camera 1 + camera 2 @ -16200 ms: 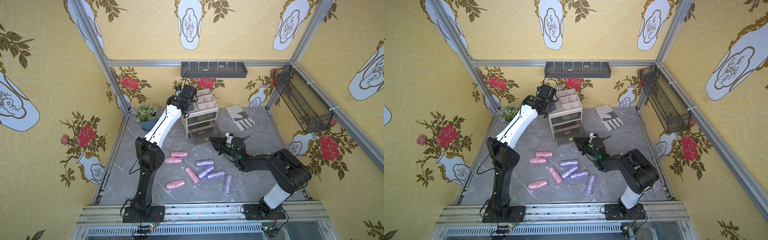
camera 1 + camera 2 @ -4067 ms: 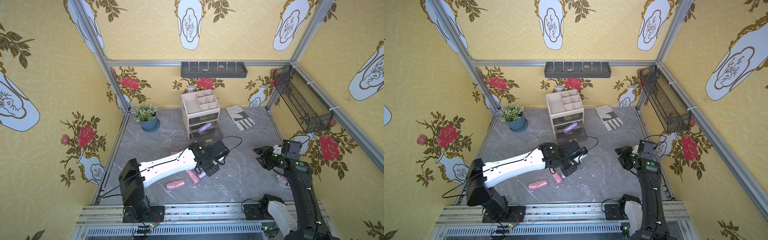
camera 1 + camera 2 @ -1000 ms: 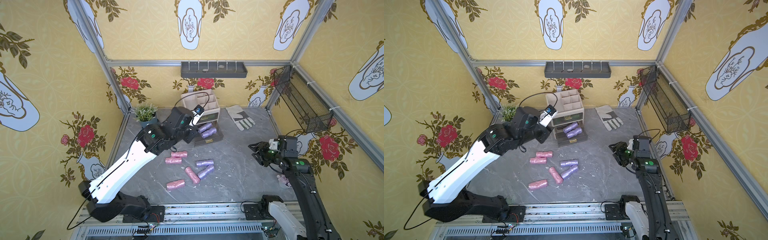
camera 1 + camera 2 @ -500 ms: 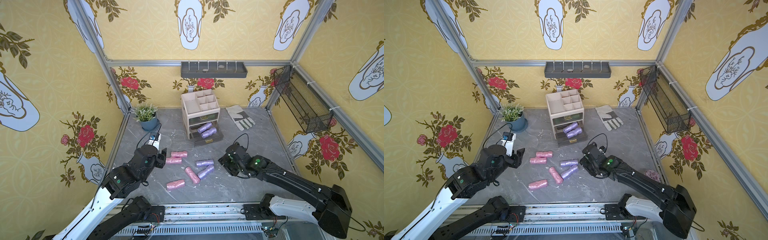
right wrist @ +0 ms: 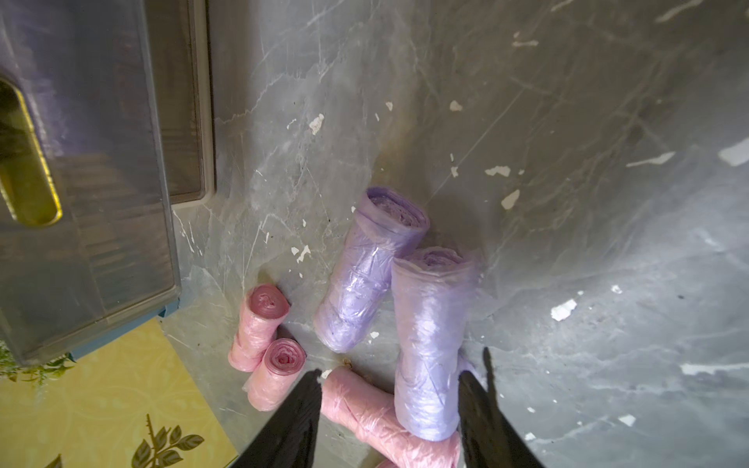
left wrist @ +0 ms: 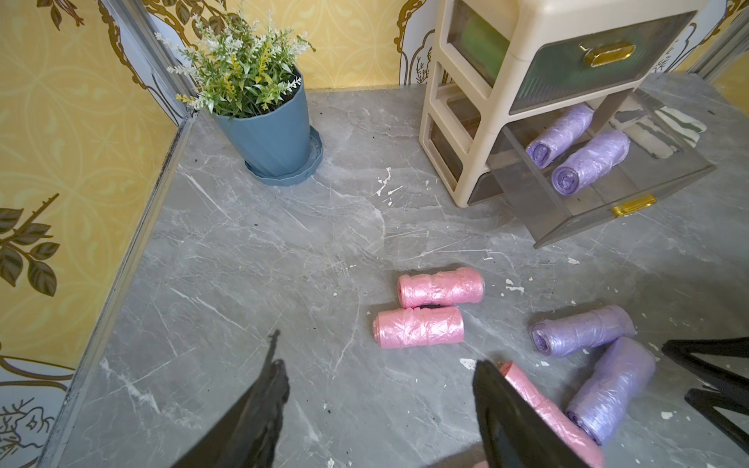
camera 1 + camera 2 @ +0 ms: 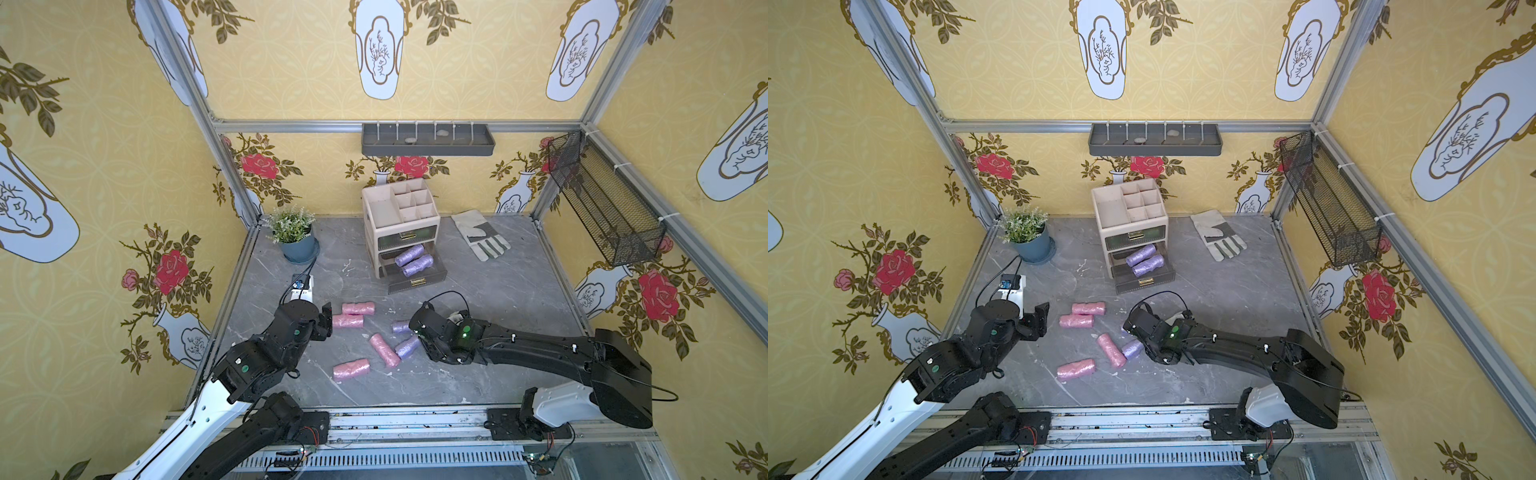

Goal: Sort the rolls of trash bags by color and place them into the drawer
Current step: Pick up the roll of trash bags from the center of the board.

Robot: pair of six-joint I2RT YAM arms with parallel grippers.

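while l gripper [image 7: 327,321] hangs open, table edge [image 7: 235,274] sits close.

Glossy crinkled plastic rolls [image 7: 358,308] — marble-look tabletop [image 7: 478,291]

A robot lab cell staged as a home. An aluminium frame [image 7: 291,125] holds yellow floral wallpaper [image 7: 104,124]. A left arm [image 7: 257,361] and a right arm [image 7: 540,353] are bolted to a rail [image 7: 415,424] at the marble-look table [image 7: 519,299]. The props are a potted plant [image 7: 293,232], a glove [image 7: 480,235] and the drawer [image 7: 382,210].
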